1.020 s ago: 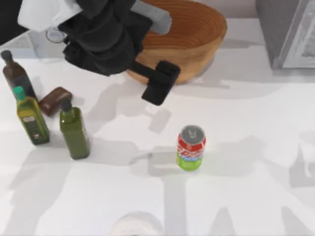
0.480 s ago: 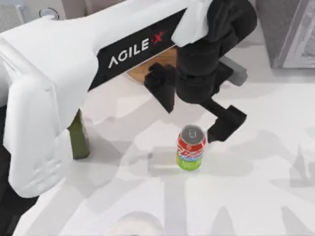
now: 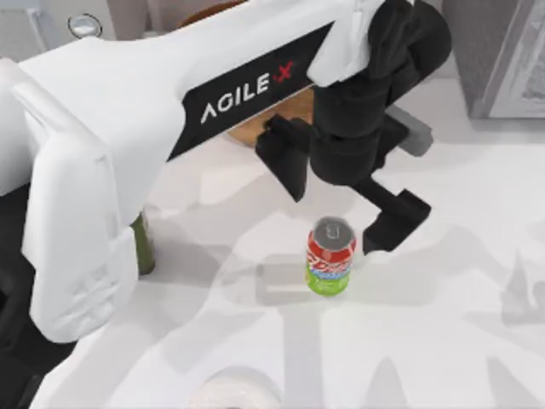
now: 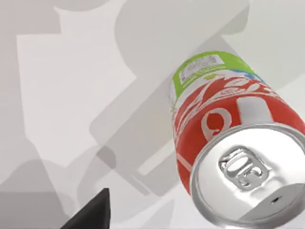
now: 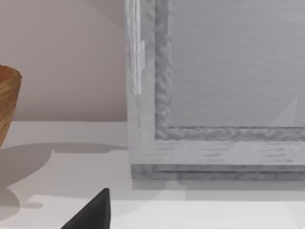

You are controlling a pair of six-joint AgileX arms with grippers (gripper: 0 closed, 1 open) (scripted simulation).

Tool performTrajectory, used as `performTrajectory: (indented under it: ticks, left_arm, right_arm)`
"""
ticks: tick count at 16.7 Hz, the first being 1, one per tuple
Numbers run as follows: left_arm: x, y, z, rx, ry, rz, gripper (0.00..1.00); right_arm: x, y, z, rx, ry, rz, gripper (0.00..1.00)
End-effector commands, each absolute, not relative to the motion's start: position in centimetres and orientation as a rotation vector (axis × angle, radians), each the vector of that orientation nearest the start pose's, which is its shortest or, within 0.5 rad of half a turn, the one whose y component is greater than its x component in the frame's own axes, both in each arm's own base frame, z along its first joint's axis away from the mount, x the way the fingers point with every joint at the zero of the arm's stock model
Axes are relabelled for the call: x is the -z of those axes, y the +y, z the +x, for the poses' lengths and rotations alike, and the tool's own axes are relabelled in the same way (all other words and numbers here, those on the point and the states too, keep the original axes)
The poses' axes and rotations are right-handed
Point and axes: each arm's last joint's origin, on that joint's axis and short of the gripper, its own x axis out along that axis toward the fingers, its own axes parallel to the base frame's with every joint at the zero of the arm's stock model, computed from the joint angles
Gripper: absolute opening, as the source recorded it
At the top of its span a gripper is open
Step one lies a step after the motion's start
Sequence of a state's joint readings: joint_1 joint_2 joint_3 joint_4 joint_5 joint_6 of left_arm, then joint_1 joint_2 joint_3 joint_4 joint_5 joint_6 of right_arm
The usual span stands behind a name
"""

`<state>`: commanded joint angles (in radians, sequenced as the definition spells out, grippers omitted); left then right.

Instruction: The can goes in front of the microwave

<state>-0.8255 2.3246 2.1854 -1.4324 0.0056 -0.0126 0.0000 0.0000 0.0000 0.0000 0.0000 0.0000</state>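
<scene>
While the left arm stretches across the table from the top view's left, its gripper hangs above the can with the 2 fingers spread wide. 1 finger sits up and to the left of the can, the other just beside its right edge, and neither touches it. The can stands upright on the white surface, below and between the open jaws, its silver top and pull tab facing up, red band under that and lime-green base at the bottom.

To the left of the jaws, a green bottle peeks out beside the arm's white shell. Behind the jaws, a strip of the woven basket shows under the arm. Far to the right of the jaws, at the table's back right corner, sits the microwave, well apart from the can.

In the left wrist view the can fills the right side, seen from above its top, with 1 dark fingertip apart from it.

The right wrist view faces the microwave close up, with the basket's rim at the edge and a dark fingertip of the right gripper low in the picture; I cannot tell how its jaws stand.
</scene>
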Motion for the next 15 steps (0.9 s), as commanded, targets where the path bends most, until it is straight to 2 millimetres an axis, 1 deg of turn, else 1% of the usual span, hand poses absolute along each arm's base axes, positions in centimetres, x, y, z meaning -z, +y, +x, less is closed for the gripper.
performTrajectory:
  ticks: [2,5,7,8,12,15]
  left_arm:
    - [-21.0,-33.3,31.5,0.631,1.479,0.629,1.00]
    - [-18.0,-33.4,31.5,0.631,1.477,0.628,1.00]
    - [-16.4,-33.4,31.4,0.630,1.479,0.629,1.00]
    - [-16.1,-33.3,31.3,0.630,1.479,0.629,1.00]
    - [-16.0,-33.3,31.3,0.630,1.479,0.629,1.00]
    - [-16.0,-33.3,31.3,0.630,1.479,0.629,0.77]
  right_arm:
    - [-16.0,-0.1,10.6,0.000,0.000,0.000,1.00]
    - [-16.0,-0.1,10.6,0.000,0.000,0.000,1.00]
    - [-16.0,-0.1,10.6,0.000,0.000,0.000,1.00]
    - [-16.0,-0.1,10.6,0.000,0.000,0.000,1.00]
    - [-16.0,-0.1,10.6,0.000,0.000,0.000,1.00]
    - [-16.0,-0.1,10.6,0.000,0.000,0.000,1.00]
